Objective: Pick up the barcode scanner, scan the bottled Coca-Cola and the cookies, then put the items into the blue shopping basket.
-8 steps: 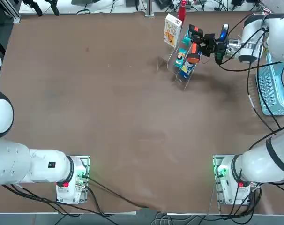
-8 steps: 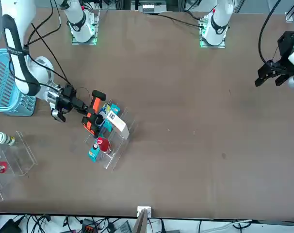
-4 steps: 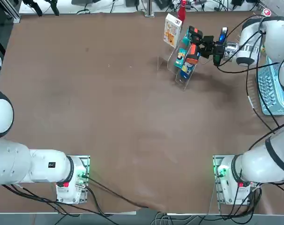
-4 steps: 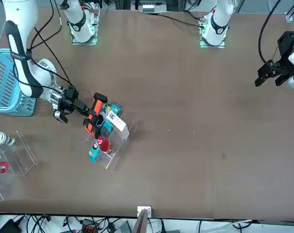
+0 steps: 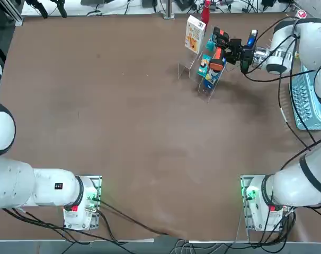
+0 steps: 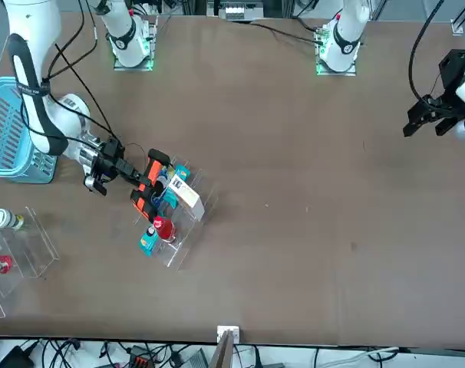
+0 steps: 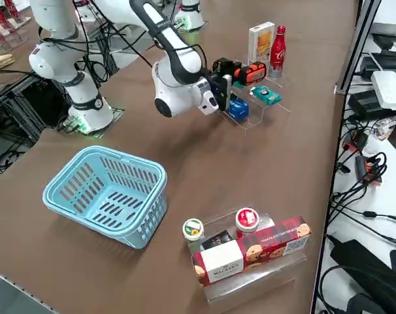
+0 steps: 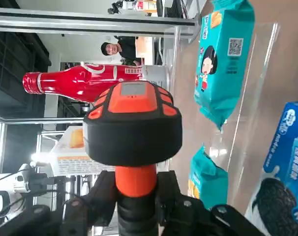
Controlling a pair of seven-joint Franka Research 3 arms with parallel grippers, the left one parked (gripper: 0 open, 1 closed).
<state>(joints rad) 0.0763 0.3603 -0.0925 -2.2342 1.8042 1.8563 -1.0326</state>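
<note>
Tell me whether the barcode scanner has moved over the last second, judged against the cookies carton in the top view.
Yes. The barcode scanner, held in the right hand, has shifted slightly toward the table's far edge, closer to level with the cookies.

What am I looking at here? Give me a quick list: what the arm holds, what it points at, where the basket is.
Holding: right gripper, fingers shut on the barcode scanner
Scanner aimed at: clear display rack with the bottled Coca-Cola and the cookies
Other snacks on rack: teal packets, blue packet
Basket: blue shopping basket, apart from the rack, nothing visible inside
</note>
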